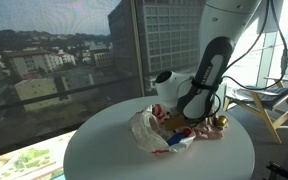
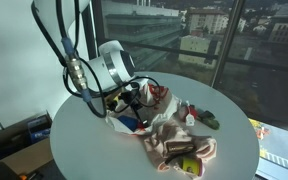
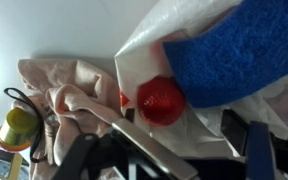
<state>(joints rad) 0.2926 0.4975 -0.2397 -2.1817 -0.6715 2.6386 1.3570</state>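
My gripper (image 3: 189,150) hangs low over a heap of things on a round white table (image 1: 104,150). Its fingers stand apart, with white plastic bag (image 3: 149,45) between them. A red round object (image 3: 161,100) lies just ahead of the fingers, next to a blue textured pad (image 3: 239,50) on the bag. Crumpled beige cloth (image 3: 74,90) lies beside them, with a yellow-green object (image 3: 19,125) at its edge. In both exterior views the gripper (image 1: 184,112) (image 2: 144,95) is at the heap's edge, over the bag (image 1: 149,130) and the cloth (image 2: 174,145). It holds nothing that I can see.
A dark green object (image 2: 209,120) lies on the table (image 2: 94,150) past the cloth. Tall windows stand close behind the table. A wooden frame (image 1: 269,110) and cables are beside it. The table's rim is near the heap on the arm's side.
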